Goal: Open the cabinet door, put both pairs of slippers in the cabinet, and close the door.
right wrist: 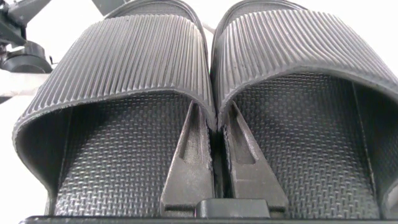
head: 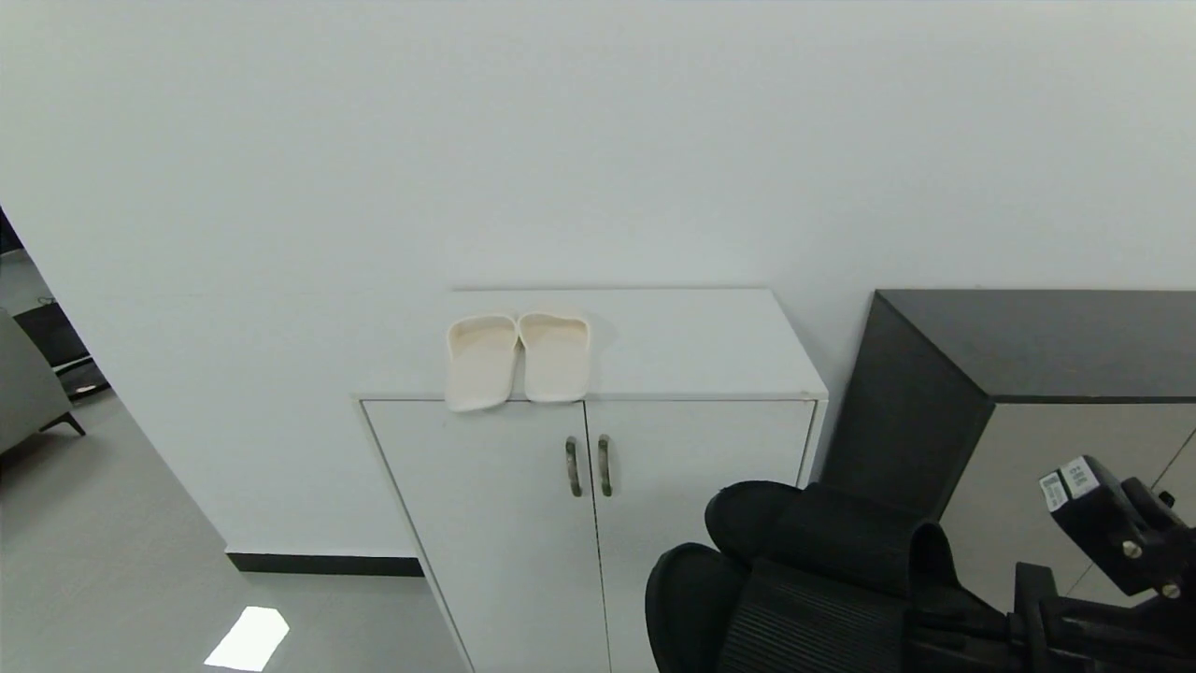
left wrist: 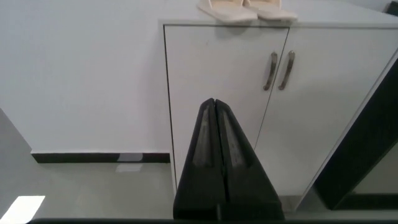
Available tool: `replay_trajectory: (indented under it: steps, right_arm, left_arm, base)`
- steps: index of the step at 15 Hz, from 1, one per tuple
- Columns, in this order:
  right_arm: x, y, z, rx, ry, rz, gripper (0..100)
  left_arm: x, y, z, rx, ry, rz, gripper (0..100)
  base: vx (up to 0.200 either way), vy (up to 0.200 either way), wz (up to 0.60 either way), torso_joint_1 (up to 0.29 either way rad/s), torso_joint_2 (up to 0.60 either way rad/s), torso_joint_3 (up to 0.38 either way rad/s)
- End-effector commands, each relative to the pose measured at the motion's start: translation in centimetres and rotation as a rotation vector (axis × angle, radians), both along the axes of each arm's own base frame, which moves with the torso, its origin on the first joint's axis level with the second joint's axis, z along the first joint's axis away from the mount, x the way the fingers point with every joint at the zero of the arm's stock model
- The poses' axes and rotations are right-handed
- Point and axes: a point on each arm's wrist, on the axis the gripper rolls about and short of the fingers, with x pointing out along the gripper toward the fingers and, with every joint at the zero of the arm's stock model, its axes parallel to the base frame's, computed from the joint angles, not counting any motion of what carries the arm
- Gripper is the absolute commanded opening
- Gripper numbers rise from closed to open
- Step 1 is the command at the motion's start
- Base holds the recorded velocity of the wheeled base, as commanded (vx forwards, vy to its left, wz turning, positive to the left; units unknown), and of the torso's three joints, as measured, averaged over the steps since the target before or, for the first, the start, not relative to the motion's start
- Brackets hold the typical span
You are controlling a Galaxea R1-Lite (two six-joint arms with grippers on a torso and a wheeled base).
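Note:
A white two-door cabinet (head: pixel 523 523) stands against the wall, both doors closed, with two metal handles (head: pixel 589 465) at the middle. A cream pair of slippers (head: pixel 517 358) lies on its top near the front edge, heels slightly overhanging. My right gripper (right wrist: pixel 216 118) is shut on a black pair of slippers (right wrist: pixel 143 81), its fingers pinching the two inner walls together; in the head view this black pair (head: pixel 804 579) hangs low to the right of the cabinet doors. My left gripper (left wrist: pixel 215 102) is shut and empty, held low before the left door (left wrist: pixel 217 87).
A dark cabinet (head: pixel 1009 374) with a black top stands right of the white one. Grey floor (head: pixel 112 561) lies open to the left, with a grey chair (head: pixel 23 393) at the far left edge.

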Motion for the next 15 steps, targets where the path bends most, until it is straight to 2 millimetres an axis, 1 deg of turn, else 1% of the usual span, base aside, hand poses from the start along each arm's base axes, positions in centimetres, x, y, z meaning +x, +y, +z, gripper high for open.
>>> replay_trajectory:
  steps: [1, 3, 4, 15]
  right_arm:
    - [0.01, 0.03, -0.14, -0.004, 0.005, 0.001, 0]
    - [0.05, 0.08, -0.07, 0.0, 0.006, 0.0, 0]
    - [0.07, 0.09, -0.09, -0.001, 0.007, 0.0, 0]
    - [0.04, 0.06, -0.04, 0.002, 0.007, 0.0, 0]
  left_arm:
    - [0.0, 0.0, 0.0, 0.001, -0.001, 0.0, 0]
    - [0.0, 0.0, -0.01, 0.006, 0.001, -0.001, 0]
    - [0.0, 0.0, 0.0, 0.006, -0.001, -0.001, 100]
    - [0.0, -0.01, 0.0, 0.006, -0.001, -0.004, 100]
  base:
    - [0.0, 0.0, 0.0, -0.251, 0.54, 0.29]
    - [0.0, 0.0, 0.0, -0.242, 0.54, 0.298]
    - [0.0, 0.0, 0.0, -0.251, 0.52, 0.29]
    - [0.0, 0.0, 0.0, -0.218, 0.51, 0.287]
